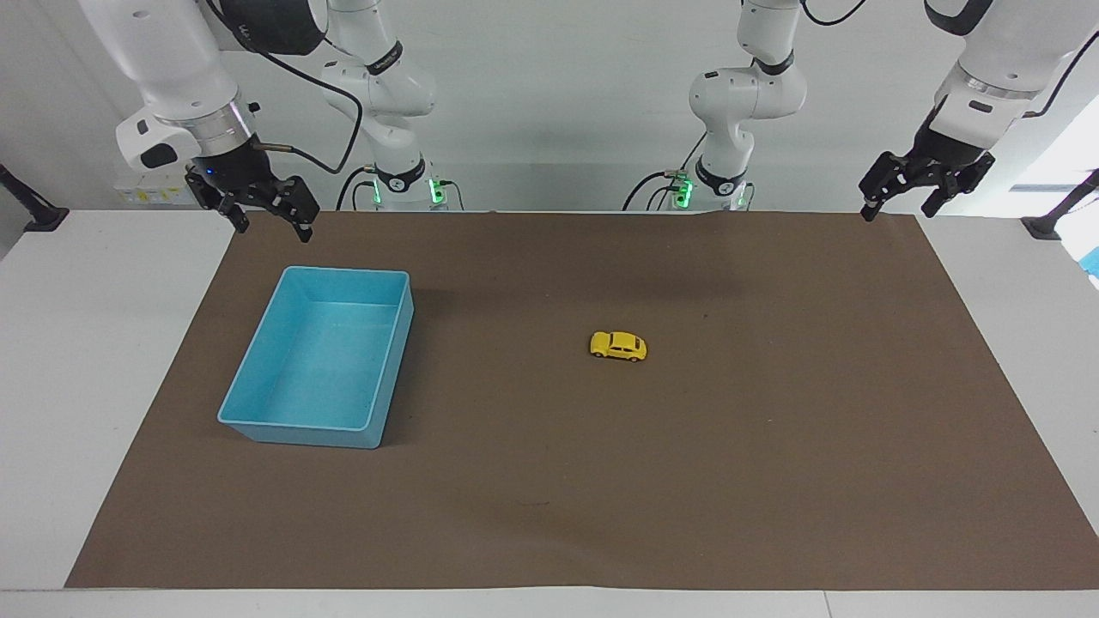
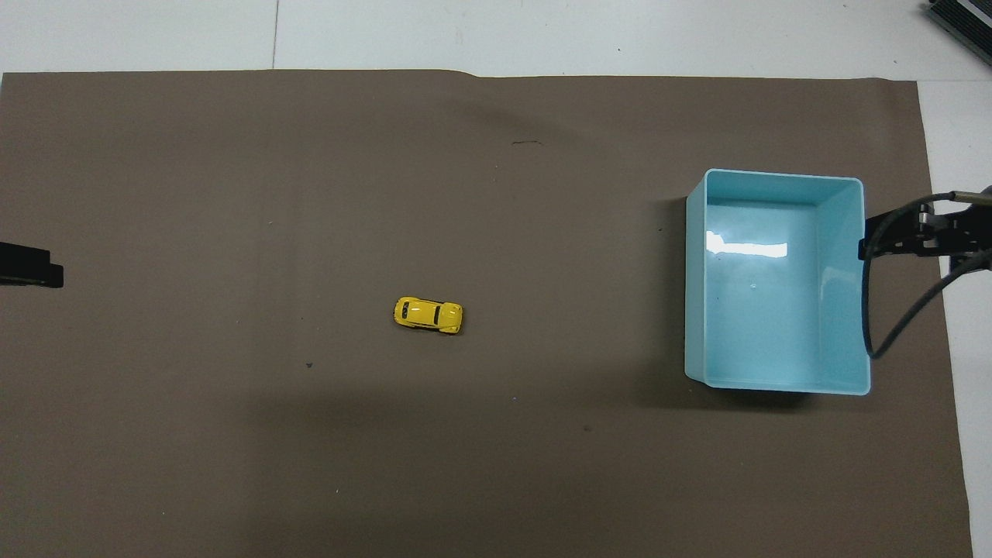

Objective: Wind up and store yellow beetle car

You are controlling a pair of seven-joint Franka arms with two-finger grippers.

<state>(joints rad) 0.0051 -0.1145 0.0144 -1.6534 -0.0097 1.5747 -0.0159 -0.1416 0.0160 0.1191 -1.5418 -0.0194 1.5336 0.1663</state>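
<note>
The yellow beetle car (image 1: pixel 618 346) stands on its wheels on the brown mat near the middle of the table; it also shows in the overhead view (image 2: pixel 428 314). My left gripper (image 1: pixel 898 212) hangs open and empty in the air over the mat's corner at the left arm's end, well away from the car. My right gripper (image 1: pixel 275 227) hangs open and empty over the mat's edge, beside the near end of a light blue bin (image 1: pixel 343 272). Only the grippers' edges show in the overhead view: the left gripper (image 2: pixel 31 267) and the right gripper (image 2: pixel 922 232).
The light blue bin (image 2: pixel 783 175) is open-topped and empty, toward the right arm's end of the table. The brown mat (image 1: pixel 549 515) covers most of the white table (image 1: pixel 86 360). A cable (image 2: pixel 891 325) hangs from the right arm beside the bin.
</note>
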